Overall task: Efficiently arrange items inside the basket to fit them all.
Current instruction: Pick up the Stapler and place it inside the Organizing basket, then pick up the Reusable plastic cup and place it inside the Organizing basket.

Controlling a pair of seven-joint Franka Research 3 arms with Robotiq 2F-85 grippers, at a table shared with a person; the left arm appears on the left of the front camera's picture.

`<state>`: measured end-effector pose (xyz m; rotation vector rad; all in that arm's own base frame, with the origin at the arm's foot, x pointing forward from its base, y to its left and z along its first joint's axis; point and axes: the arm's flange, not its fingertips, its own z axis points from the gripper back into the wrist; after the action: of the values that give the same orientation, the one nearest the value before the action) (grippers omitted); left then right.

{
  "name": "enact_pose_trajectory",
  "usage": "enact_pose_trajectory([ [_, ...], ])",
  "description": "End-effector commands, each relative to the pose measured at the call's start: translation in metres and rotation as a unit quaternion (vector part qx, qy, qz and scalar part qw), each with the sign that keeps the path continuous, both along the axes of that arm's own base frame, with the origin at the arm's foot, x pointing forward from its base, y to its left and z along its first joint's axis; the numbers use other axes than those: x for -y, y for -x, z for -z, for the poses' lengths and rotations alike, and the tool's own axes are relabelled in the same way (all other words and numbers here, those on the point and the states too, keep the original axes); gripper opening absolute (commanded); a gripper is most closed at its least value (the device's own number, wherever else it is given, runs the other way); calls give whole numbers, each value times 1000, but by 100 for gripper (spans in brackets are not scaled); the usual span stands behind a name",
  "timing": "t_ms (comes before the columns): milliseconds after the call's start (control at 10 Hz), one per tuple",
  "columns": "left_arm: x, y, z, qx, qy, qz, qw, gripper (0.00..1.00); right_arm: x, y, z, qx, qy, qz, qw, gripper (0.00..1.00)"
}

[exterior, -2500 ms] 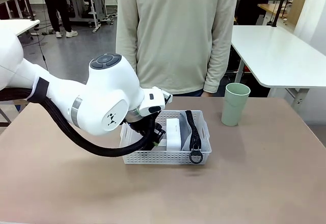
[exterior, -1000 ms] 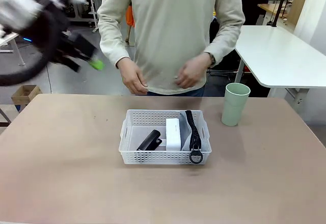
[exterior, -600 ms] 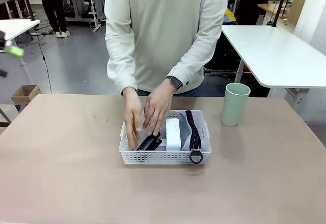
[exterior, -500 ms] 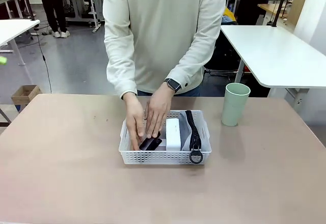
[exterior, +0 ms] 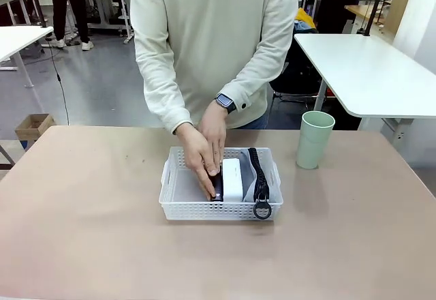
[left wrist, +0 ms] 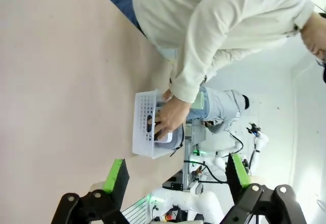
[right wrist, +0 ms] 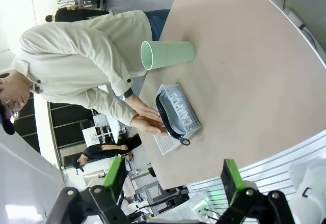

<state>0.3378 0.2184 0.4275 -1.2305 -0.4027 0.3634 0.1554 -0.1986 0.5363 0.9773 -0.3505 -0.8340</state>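
Observation:
The white basket (exterior: 178, 208) sits mid-table. A person's two hands (exterior: 206, 160) reach into it and press the black stapler (exterior: 217, 192), mostly hidden under the fingers, against the small white box (exterior: 233, 177). Right of the box the grey pouch (exterior: 249, 177) stands on edge, its ring pull (exterior: 262, 210) hanging over the front wall. The pale green cup (exterior: 314, 140) stands upright on the table right of the basket. My left gripper (left wrist: 177, 173) is open, high and far from the basket (left wrist: 144, 127). My right gripper (right wrist: 173, 174) is open too, well away from the basket (right wrist: 186, 113) and cup (right wrist: 168, 53).
The person stands at the far edge of the brown table (exterior: 82, 232), leaning over the basket. The left half of the basket floor (exterior: 182, 189) is bare. White tables stand behind, at the far right (exterior: 368, 68) and far left.
My left arm drew back out of the front view. The person's hands came down into the basket and slid the stapler rightwards against the white box.

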Motion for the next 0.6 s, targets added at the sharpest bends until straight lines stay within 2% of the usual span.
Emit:
enact_pose_trajectory([
  [0,7,-1,-22,-34,-23,-16,999,100,-1,2,2,9,0,-5,1000,100],
  [500,7,-1,-22,-34,-23,-16,999,100,-1,2,2,9,0,-5,1000,100],
])
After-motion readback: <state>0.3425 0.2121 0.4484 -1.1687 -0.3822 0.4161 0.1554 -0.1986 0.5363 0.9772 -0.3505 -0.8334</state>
